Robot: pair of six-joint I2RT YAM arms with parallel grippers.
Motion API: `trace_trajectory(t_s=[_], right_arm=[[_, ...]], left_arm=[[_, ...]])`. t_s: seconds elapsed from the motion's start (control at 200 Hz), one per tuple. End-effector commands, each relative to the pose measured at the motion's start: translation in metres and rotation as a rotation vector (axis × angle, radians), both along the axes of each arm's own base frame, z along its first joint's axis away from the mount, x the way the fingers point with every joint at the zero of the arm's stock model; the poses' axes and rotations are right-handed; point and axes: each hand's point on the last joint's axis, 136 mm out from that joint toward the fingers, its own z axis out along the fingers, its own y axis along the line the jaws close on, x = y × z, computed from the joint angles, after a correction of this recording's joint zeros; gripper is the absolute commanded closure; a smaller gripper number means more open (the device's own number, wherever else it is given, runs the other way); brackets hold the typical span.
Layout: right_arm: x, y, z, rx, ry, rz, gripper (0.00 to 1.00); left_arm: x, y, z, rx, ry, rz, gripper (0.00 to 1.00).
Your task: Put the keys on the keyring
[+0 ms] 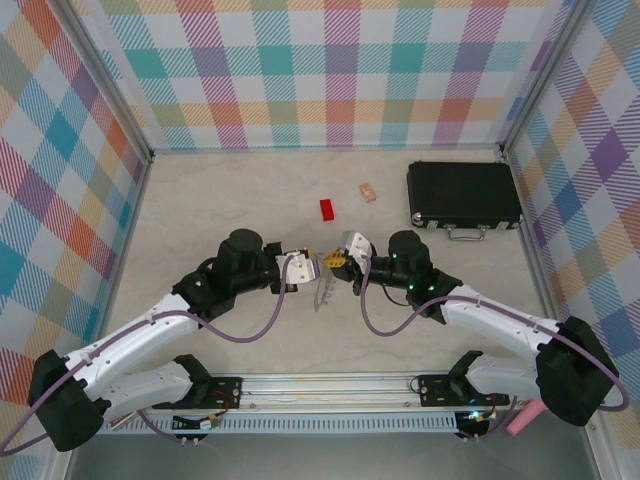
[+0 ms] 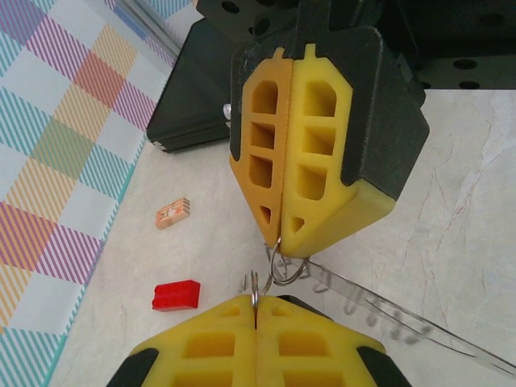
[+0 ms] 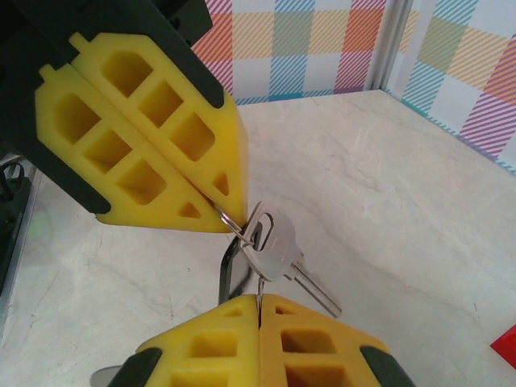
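Note:
At the table's middle my left gripper (image 1: pixel 315 265) and right gripper (image 1: pixel 343 262) meet tip to tip above the surface. In the left wrist view my left gripper (image 2: pixel 256 303) is shut on a thin wire keyring (image 2: pixel 255 284) seen edge-on. Opposite it, the right gripper (image 2: pixel 280 239) pinches a round wire loop (image 2: pixel 284 270). A silver key (image 3: pixel 280 242) hangs by its slotted head from the wire between the left gripper (image 3: pixel 230 219) and the shut right gripper (image 3: pixel 259 301), blade pointing down to the right. A dark loop (image 3: pixel 229 264) hangs behind the key.
A red block (image 1: pixel 327 209) and a small tan block (image 1: pixel 368 192) lie beyond the grippers. A black case (image 1: pixel 462 193) sits at the back right. Checked walls enclose the table on three sides, and purple cables loop from both arms.

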Motion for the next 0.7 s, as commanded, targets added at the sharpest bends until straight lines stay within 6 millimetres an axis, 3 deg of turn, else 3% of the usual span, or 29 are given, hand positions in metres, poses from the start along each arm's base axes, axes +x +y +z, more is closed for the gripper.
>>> trace_trajectory(t_s=[0.0,0.305,0.695], right_arm=[[-0.001,-0.001,0.016,0.033,-0.067,-0.001,1.0],[0.0,-0.002,0.018,0.038,-0.074,-0.016,1.0],[-0.007,0.001,0.018,0.047,-0.071,0.031,1.0]], left_arm=[[-0.001,0.001,0.0,-0.004,0.004,0.01,1.0],[0.014,0.006,-0.002,0.018,-0.006,0.088,1.0],[0.001,-0.004,0.0,-0.001,0.012,-0.005,1.0]])
